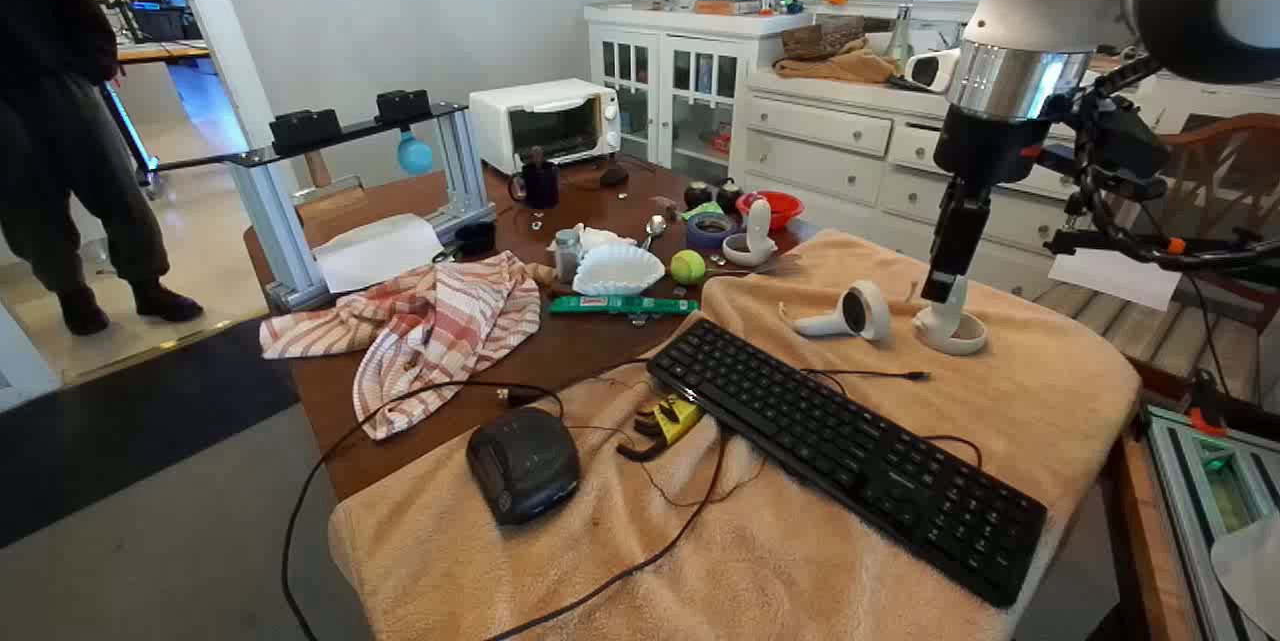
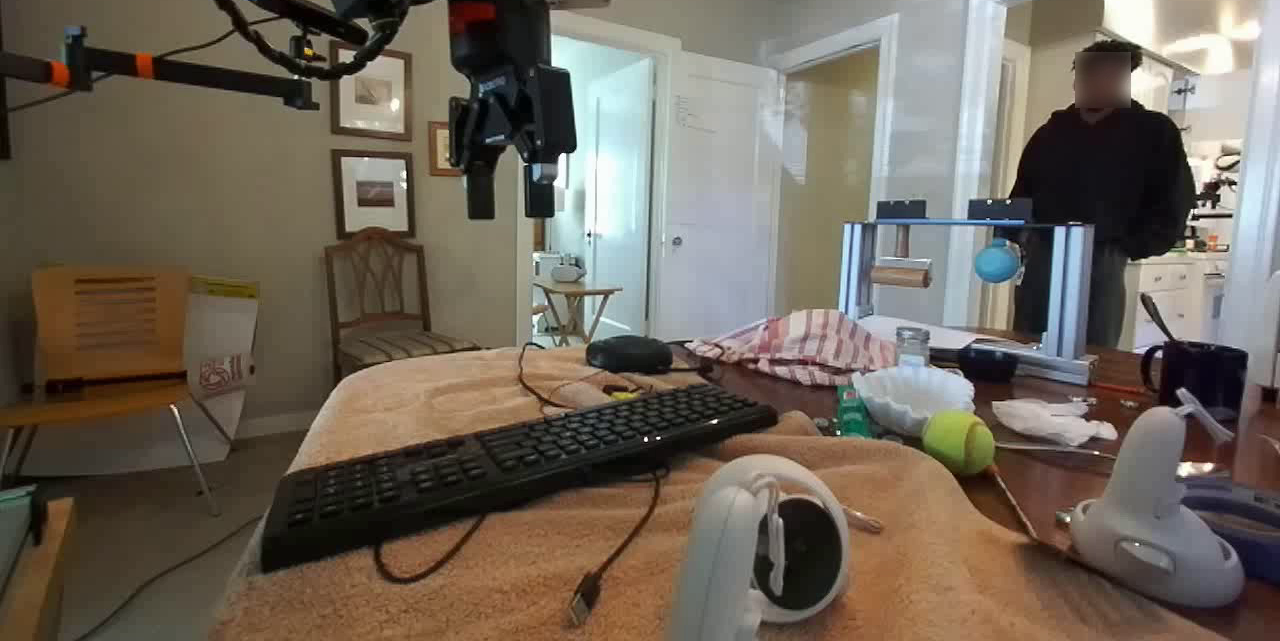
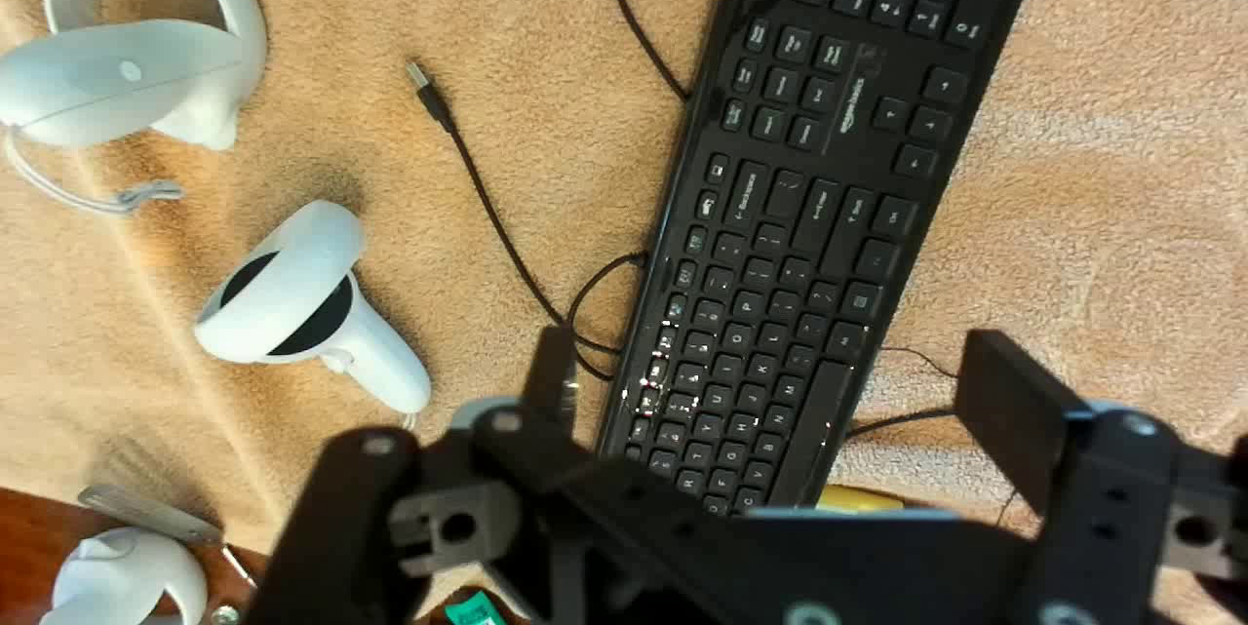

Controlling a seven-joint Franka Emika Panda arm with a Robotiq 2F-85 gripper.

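My gripper (image 3: 770, 357) hangs in the air with its jaws spread wide and nothing between them; in an exterior view the gripper (image 2: 511, 206) also shows a gap. Below it in the wrist view lies a black keyboard (image 3: 780, 215) on an orange towel (image 3: 1102, 167). Beside the keyboard is a cable with a USB plug (image 3: 429, 97). White controllers (image 3: 312, 303) rest on the towel to the left. A yellow clamp-like tool (image 1: 668, 421) sits near the keyboard's far end, partly hidden by the gripper in the wrist view. A black rounded device (image 1: 523, 464) lies farther off.
A striped cloth (image 1: 450, 321), white scalloped dish (image 1: 618, 271), tennis ball (image 1: 687, 267) and green package (image 1: 625, 305) lie on the brown table. A metal frame (image 1: 455, 166), dark mug (image 1: 538, 183) and toaster oven (image 1: 548, 121) stand behind. A person (image 2: 1100, 161) stands in a doorway.
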